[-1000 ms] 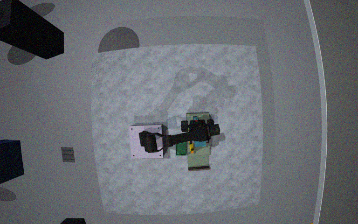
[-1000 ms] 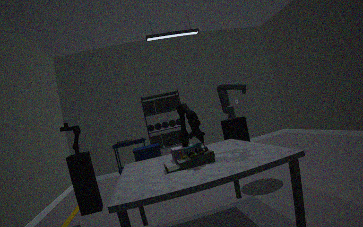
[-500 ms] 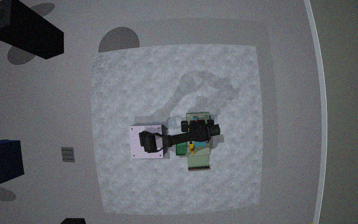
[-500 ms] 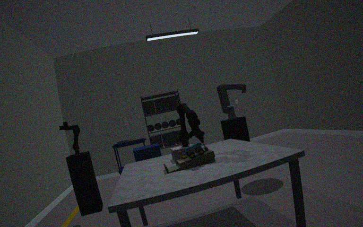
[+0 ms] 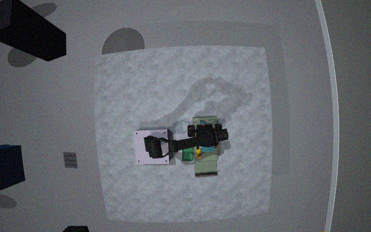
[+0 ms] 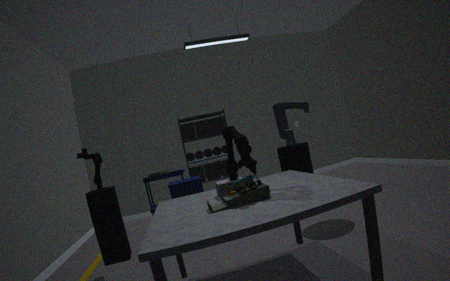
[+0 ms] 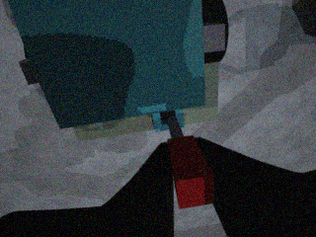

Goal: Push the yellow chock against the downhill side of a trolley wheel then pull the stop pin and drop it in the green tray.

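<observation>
My gripper (image 7: 181, 148) is shut on the red head of the stop pin (image 7: 192, 170), above the uphill end of the ramp (image 5: 205, 167) (image 6: 264, 192). The pin's grey shaft reaches down to the blue bracket (image 7: 157, 121) (image 5: 202, 122); whether its tip is still in the hole I cannot tell. The blue trolley (image 5: 207, 149) (image 7: 163, 64) stands on the ramp, partly hidden by the arm in the top view. The yellow chock (image 5: 198, 152) lies at the downhill side of a tray-side wheel; exact contact is too small to tell. The green tray (image 5: 187, 154) shows no pin.
The pale robot base plate (image 5: 140, 147) is left of the tray in the top view. The arm (image 5: 186, 144) reaches from it over the tray's uphill side and the trolley. The ramp's low end has a dark edge strip (image 5: 206, 174). The grey table (image 5: 164, 196) surrounds these things.
</observation>
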